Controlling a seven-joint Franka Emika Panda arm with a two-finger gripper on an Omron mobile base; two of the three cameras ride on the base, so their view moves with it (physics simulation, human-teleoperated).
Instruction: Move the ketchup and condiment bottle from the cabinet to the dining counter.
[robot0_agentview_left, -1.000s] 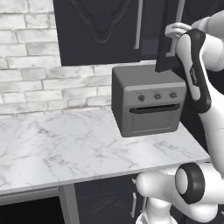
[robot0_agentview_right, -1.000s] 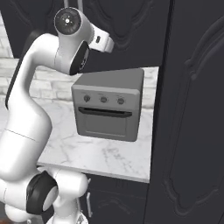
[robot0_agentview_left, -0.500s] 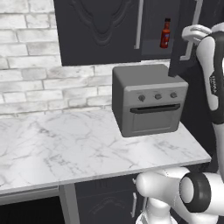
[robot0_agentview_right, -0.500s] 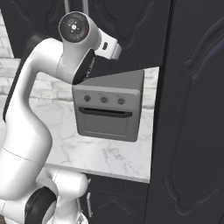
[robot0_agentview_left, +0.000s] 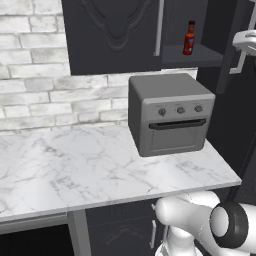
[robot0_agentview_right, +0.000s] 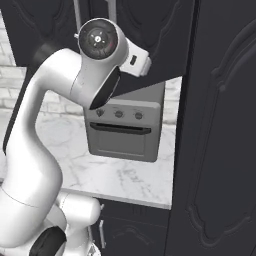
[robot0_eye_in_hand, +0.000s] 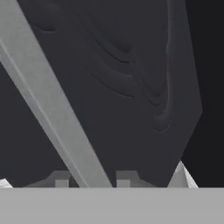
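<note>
— While the cabinet (robot0_agentview_left: 115, 35) door hangs swung out, what is the gripper (robot0_eye_in_hand: 92, 180) doing?
— Its two tips are open on either side of the silver handle (robot0_eye_in_hand: 52, 109), which runs slantwise up and away from them across the carved door panel (robot0_eye_in_hand: 131, 78).
— And to the left of the gripper?
— The closed door, then the open shelf with the condiment bottle (robot0_agentview_left: 189, 38) standing upright on it, well apart from the gripper.
— Below it?
— A grey toaster oven (robot0_agentview_left: 170, 114) on the marble counter (robot0_agentview_left: 90, 170), against the brick wall (robot0_agentview_left: 35, 80).
— The ketchup?
— I cannot tell where it is.
</note>
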